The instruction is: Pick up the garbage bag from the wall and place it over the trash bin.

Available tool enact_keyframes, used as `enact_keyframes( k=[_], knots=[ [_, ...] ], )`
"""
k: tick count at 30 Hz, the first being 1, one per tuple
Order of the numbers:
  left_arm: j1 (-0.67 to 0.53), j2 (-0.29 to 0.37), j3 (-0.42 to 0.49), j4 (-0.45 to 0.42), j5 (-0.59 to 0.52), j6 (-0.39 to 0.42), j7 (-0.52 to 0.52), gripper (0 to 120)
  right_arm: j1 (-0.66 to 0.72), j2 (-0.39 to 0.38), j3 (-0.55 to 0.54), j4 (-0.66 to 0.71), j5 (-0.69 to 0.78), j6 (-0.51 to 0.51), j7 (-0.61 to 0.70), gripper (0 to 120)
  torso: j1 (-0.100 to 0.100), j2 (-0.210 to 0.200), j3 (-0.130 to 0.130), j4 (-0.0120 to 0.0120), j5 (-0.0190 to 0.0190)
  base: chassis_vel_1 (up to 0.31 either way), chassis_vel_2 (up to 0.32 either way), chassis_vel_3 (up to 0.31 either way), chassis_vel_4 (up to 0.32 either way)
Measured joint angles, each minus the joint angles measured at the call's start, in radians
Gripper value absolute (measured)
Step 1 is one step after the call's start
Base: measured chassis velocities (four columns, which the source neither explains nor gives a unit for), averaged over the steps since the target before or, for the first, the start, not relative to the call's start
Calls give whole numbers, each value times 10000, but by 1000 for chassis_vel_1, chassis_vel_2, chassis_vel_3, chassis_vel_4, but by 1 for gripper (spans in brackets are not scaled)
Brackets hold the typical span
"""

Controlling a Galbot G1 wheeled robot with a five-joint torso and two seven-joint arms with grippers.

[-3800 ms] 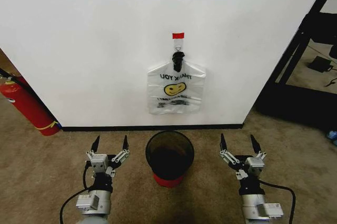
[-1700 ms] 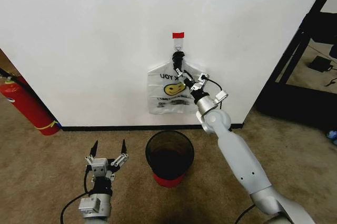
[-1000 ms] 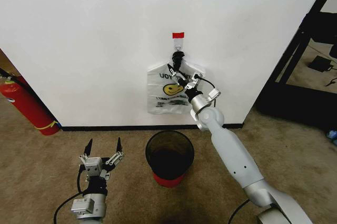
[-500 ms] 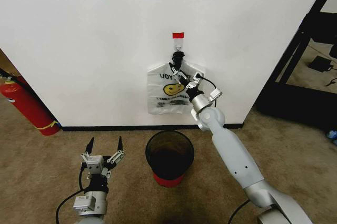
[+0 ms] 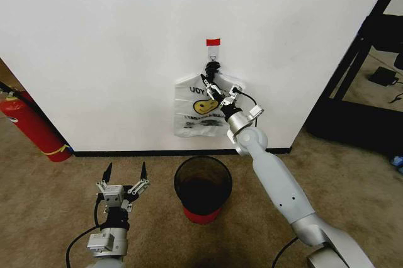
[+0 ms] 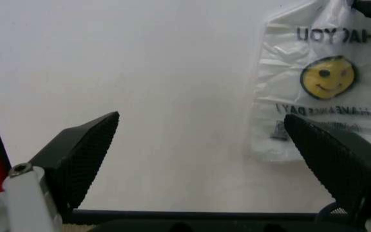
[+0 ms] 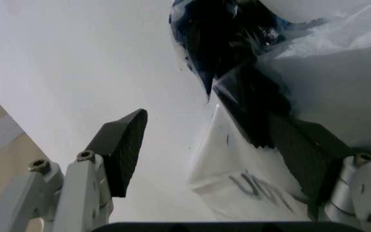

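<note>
1. Hung flat against the wall (image 5: 113,41): the garbage bag (image 5: 196,112), bunched at its top on a black hook (image 5: 212,67) just below a small red tape strip (image 5: 213,42).
2. Reached up and far to the bag's upper right part: right gripper (image 5: 214,92), fingers spread, one finger (image 7: 118,147) out on the wall side, the other (image 7: 282,145) lying against the bag's plastic, nothing clamped.
3. Stood on the carpet near the wall, below the bag and apart from it: the trash bin (image 5: 203,187).
4. Waited low at near left, left of the bin: left gripper (image 5: 124,178), fingers wide apart and pointed toward the wall.
5. Leaned at far left against the wall: a red fire extinguisher (image 5: 30,126).
</note>
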State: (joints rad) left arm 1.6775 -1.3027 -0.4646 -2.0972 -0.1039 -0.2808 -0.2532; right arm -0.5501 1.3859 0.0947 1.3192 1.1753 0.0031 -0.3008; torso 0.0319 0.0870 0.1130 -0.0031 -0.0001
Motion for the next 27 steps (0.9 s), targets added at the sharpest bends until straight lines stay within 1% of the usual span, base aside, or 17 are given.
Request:
enact_keyframes(
  k=[3, 5, 8, 9, 10, 14, 17, 18, 19, 23, 27],
  knots=[
    [-2, 4, 0, -7, -3, 0, 0, 100, -21, -15, -11, 10, -20, 0, 8, 69, 0, 0, 0, 0, 0, 0, 0, 0, 0],
    [1, 8, 0, -15, -16, 0, 0, 100, -19, -25, -18, 10, -30, -1, 31, 65, 0, 0, 0, -1, 0, 0, 0, 0, 0],
    [5, 7, -5, -28, -28, 0, 0, 100, 23, -32, -23, -11, -39, -5, 97, 52, 0, 0, 0, 0, 0, 0, 0, 0, 0],
    [5, 7, -5, -28, -28, 0, 0, 100, 23, -32, -23, -11, -39, -5, 97, 52, 0, 0, 0, 0, 0, 0, 0, 0, 0],
    [7, 5, -6, -36, -29, 0, 0, 100, 32, -32, -23, -19, -39, -6, 114, 48, 0, 0, 0, 0, 0, 0, 0, 0, 0],
    [9, -5, -8, -62, -33, 0, 0, 100, 35, -32, -23, -13, -41, -9, 143, 34, 0, 0, 0, 0, 0, 0, 0, 0, 0],
    [0, -15, -4, -79, -45, 6, -4, 100, 10, -20, -23, 4, -66, -10, 158, 19, 0, 0, 0, 0, 0, 0, 0, 0, 0],
    [0, -15, -4, -79, -45, 6, -4, 100, 10, -20, -23, 4, -66, -10, 158, 19, 0, 0, 0, 0, 0, 0, 0, 0, 0],
    [-11, -20, -2, -80, -50, 6, -8, 100, -1, -9, -22, -18, -87, -10, 162, 16, 0, 0, 0, 0, 0, 0, 0, 0, 0],
    [9, -57, 7, -79, -63, 6, -16, 100, -36, -20, -23, -29, -119, -5, 185, 0, 0, 0, 0, 0, 0, 0, 0, 0, 0],
    [15, -70, 15, -80, -64, 5, -18, 100, -46, -38, -23, -7, -122, 1, 212, 0, 0, 0, 0, 0, 0, 0, 0, 0, 0]
  ],
)
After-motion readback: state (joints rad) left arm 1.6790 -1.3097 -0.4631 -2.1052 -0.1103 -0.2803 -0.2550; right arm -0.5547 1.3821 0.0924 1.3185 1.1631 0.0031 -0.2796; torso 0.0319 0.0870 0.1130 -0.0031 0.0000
